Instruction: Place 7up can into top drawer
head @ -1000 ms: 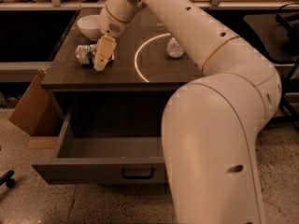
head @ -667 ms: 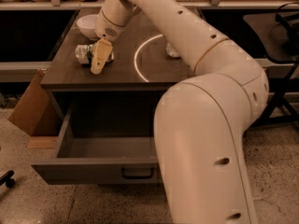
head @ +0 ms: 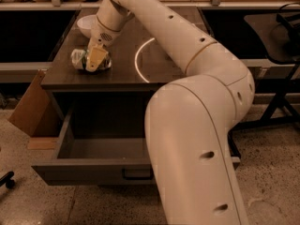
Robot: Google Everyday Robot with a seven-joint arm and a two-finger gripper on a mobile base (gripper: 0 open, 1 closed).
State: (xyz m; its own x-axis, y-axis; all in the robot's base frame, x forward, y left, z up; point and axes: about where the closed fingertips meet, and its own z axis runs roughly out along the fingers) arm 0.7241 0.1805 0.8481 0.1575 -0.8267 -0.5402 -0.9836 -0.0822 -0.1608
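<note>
The 7up can (head: 78, 59) lies on its side on the dark tabletop (head: 122, 74), near the front left. My gripper (head: 96, 60) is down at the can's right end, touching or overlapping it in the camera view. The arm reaches in from the lower right and covers the right part of the table. The top drawer (head: 79, 173) stands pulled open below the tabletop. Its grey inside shows nothing in it, and its dark handle (head: 138, 174) is partly behind my arm.
A white bowl (head: 86, 24) sits at the back left of the tabletop, just behind my wrist. A white ring mark (head: 139, 60) is on the table's middle. A cardboard sheet (head: 29, 108) leans at the drawer's left. A black stand (head: 281, 97) is at the right.
My gripper has moved left and down, from beside the can's right end to right on it. The can has shifted slightly left and toward the front; the drawer has not moved.
</note>
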